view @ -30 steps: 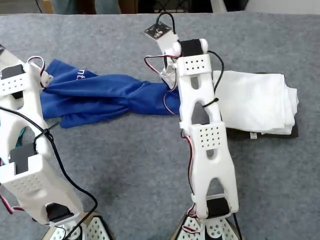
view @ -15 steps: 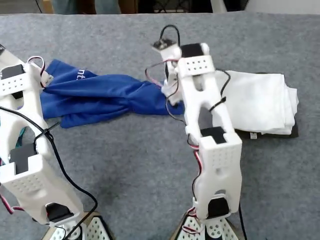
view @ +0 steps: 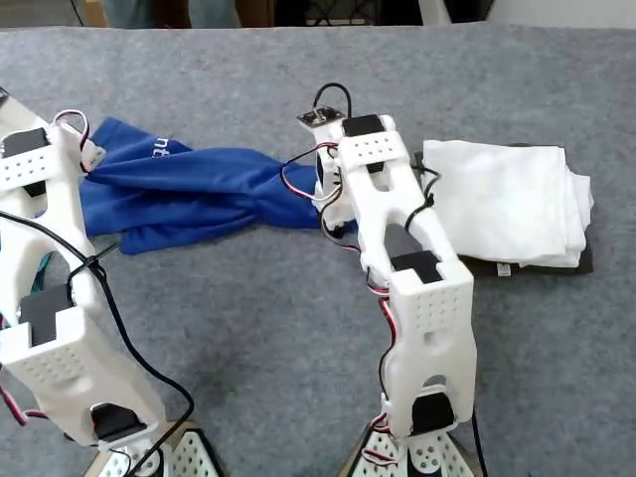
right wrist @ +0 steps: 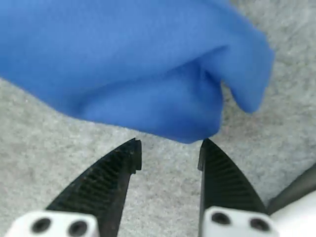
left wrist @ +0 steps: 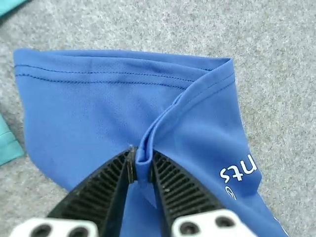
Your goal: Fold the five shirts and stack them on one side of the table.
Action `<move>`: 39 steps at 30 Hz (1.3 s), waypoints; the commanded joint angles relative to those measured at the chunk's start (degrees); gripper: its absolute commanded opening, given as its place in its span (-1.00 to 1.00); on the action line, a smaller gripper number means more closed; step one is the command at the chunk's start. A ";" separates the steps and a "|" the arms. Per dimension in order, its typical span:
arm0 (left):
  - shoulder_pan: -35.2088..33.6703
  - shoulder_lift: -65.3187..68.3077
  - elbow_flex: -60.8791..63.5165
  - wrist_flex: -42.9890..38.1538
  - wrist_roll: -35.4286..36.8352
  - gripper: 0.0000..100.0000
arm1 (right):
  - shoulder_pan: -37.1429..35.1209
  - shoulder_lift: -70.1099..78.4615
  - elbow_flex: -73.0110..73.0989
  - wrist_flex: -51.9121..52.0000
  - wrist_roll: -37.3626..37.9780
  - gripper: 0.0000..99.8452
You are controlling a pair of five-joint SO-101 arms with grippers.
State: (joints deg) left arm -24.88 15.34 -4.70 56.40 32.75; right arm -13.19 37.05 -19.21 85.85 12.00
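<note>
At three o'clock from the crumpled blue shirt (view: 199, 189) lie folded white shirts (view: 507, 199); left tool (left wrist: 142, 154) pinches it, right tool (right wrist: 170, 144) gapes.

Right arm (view: 402, 214): you have pulled it back toward its base over the last second. The elbow has folded upward, and the arm now reaches less far across the table.
Wrist (view: 363, 139): it has slid nearer to you and a little left. It sat out toward the far side of the table and now sits over the twisted end of the blue shirt (view: 199, 189).
Right gripper (right wrist: 168, 148): after that retreat, it hangs with jaws parted just short of the shirt's end.
Folded white shirt (view: 507, 199): its far left corner was behind the arm a second ago and now shows.
</note>
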 commanded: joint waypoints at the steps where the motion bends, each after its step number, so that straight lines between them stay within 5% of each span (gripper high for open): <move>1: -0.66 -0.44 -1.27 -0.79 0.62 -0.94 | 0.79 -0.31 -1.10 -2.29 -0.44 -0.61; 5: -0.75 -0.44 -1.27 -0.79 0.62 -0.94 | 0.44 -0.31 -1.10 -3.25 -0.35 -0.61; 10: -0.75 -0.44 -1.27 -0.79 0.62 -0.94 | 0.44 -0.31 -1.19 -3.34 0.35 -0.90; 18: -0.75 -0.44 -1.36 -0.79 0.62 -0.94 | 0.70 -0.57 -1.19 -2.46 0.62 -0.92; 27: -0.66 -0.88 -1.45 -0.70 0.62 -0.94 | 0.79 -1.10 -22.73 15.38 0.97 -0.93; 39: 0.22 -11.16 -12.44 11.08 0.70 -0.94 | 0.09 -25.80 -32.66 14.95 0.79 -0.93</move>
State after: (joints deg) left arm -25.85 10.51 -10.68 64.66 32.75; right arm -12.66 19.74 -48.84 100.79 12.62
